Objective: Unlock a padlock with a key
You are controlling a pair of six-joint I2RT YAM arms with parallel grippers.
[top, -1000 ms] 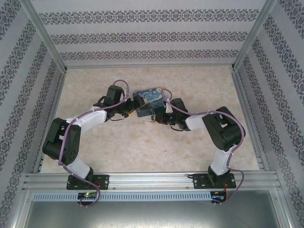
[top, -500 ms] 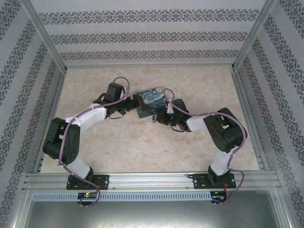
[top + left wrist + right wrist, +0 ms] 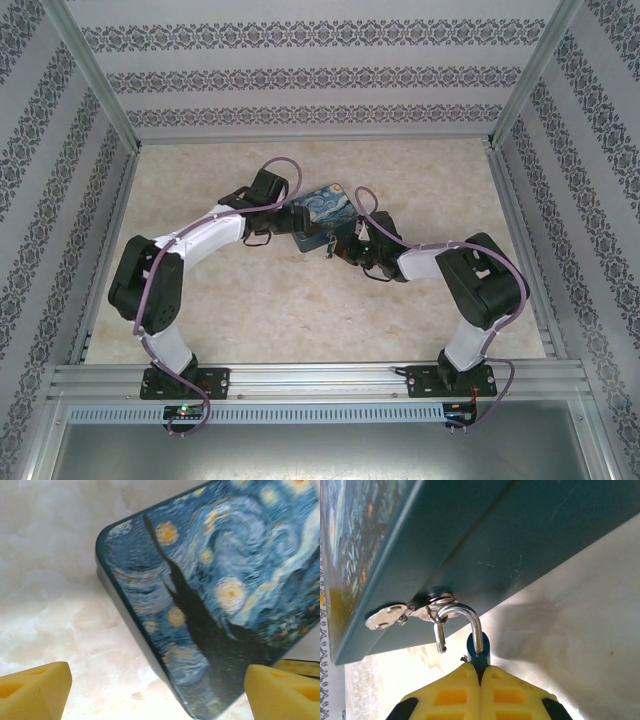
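The padlock [image 3: 479, 655] has a small dark blue body and a silver shackle [image 3: 465, 612]. The shackle's free end is out of the body but still hooked through the ring of the hasp [image 3: 385, 616] on the blue swirl-painted tin [image 3: 470, 540]. My right gripper [image 3: 480, 672] is shut on the padlock body, seen from above at the tin's near right corner [image 3: 340, 243]. At the tin's left end, my left gripper [image 3: 157, 692] stands open, and its yellow fingers [image 3: 35, 690] straddle a corner of the tin [image 3: 215, 590]. The key is hidden.
The tin [image 3: 325, 205] lies on the pale marbled tabletop [image 3: 300, 300], between the two arms. Patterned walls and metal rails [image 3: 110, 200] enclose the table on three sides.
My left arm has swung right and forward, up against the tin's left end. The tin has shifted slightly to the right. The right gripper stays shut on the padlock.
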